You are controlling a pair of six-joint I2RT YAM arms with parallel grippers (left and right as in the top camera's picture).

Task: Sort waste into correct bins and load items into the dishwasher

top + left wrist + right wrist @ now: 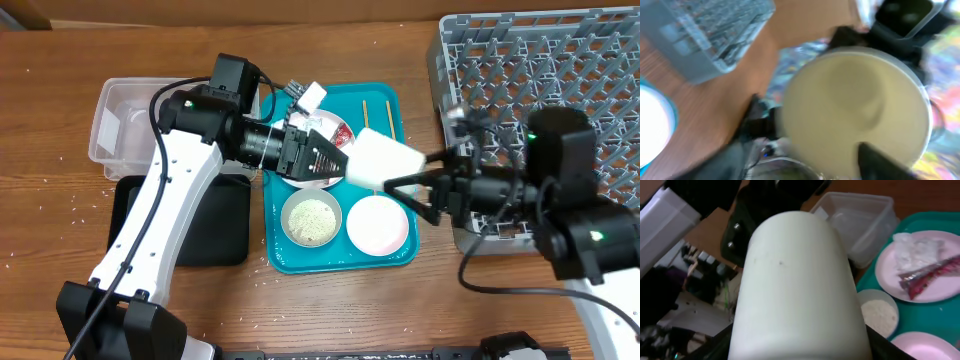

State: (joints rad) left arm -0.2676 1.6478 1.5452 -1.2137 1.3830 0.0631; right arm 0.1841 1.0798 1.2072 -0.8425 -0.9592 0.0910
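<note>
Small white cup [385, 157] is up in the air over the teal tray [385, 262], lying on its side between my two tools. I read this as a handover on the way to the dish rack [560, 60].

My left tool [338, 162] is at the mouth end, opening. One finger seems to sit inside the rim and the other outside (the left wrist view is smeared, so that's my best reading). My right tool [410, 185] is spread wide, with a finger either side of the cup's body. They have hold of it.

To do this well, right should hold square on the middle of the body, not the rounded base end, because a smooth wall will likely slip out of a skewed pinch. Left lets go now that right is firm. Then it backs straight out along the cup's axis so the inner finger doesn't drag the rim. I'd keep it all over the tray in case of a drop.

Hard to see: the plate [935, 287] with the napkin [915, 250] and the wrapper [927, 275] sits mostly under my left tool from overhead. In the right wrist view the cup hides my right fingertips. The rack runs off frame, but the part I can see looks empty.
</note>
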